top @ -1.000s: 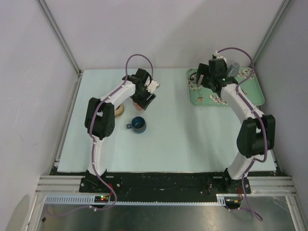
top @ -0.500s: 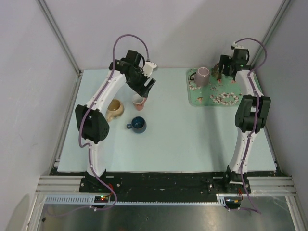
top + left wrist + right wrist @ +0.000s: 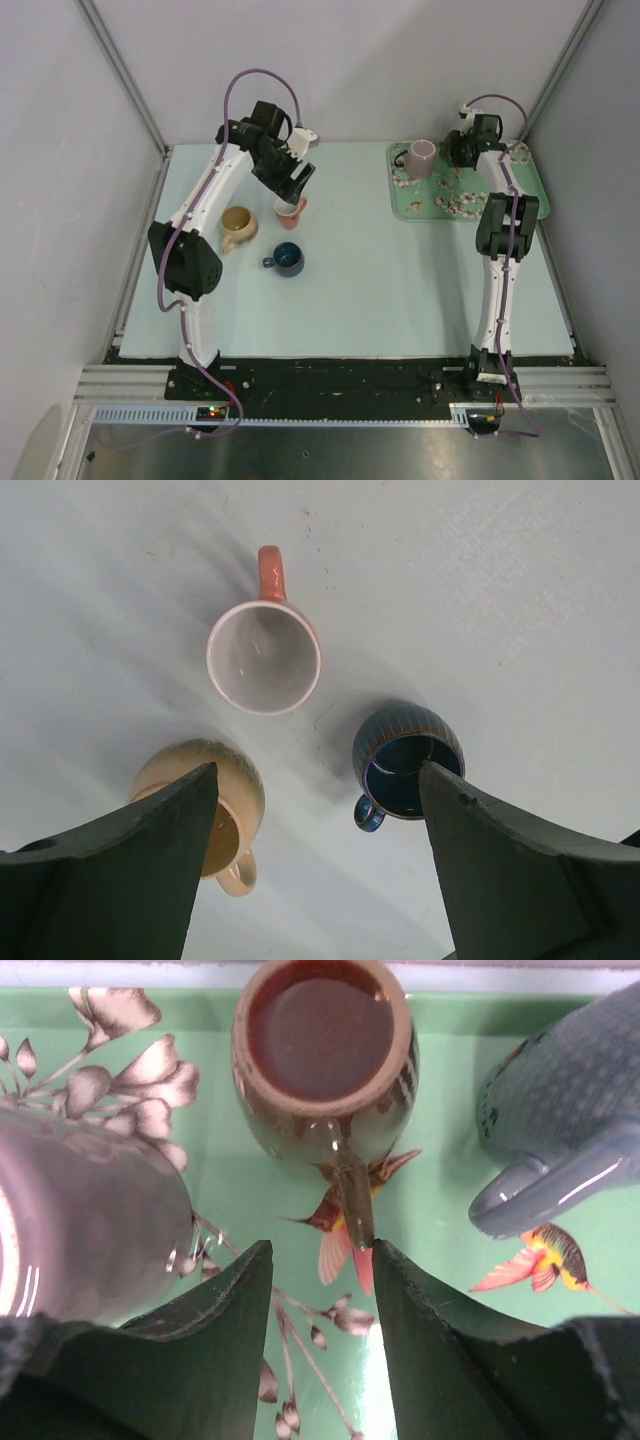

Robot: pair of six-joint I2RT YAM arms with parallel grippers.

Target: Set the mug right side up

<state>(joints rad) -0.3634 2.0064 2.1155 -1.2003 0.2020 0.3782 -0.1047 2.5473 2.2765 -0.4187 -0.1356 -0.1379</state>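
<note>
Right pincer (image 3: 322,1255), closing, sits at the handle of the mug (image 3: 325,1060); grip shallowly and you'll slip, knocking the cup (image 3: 90,1220) beside it.

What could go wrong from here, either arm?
1. The right gripper straddles the brown mug's thin handle; a pinch there may slip mid-turn.
2. The mauve mug and grey-blue mug sit close on either side on the tray; swinging the brown mug could knock them.
3. The left gripper hangs open above the pink mug, tan mug and blue mug; descending, it could clip the outer two.
</note>
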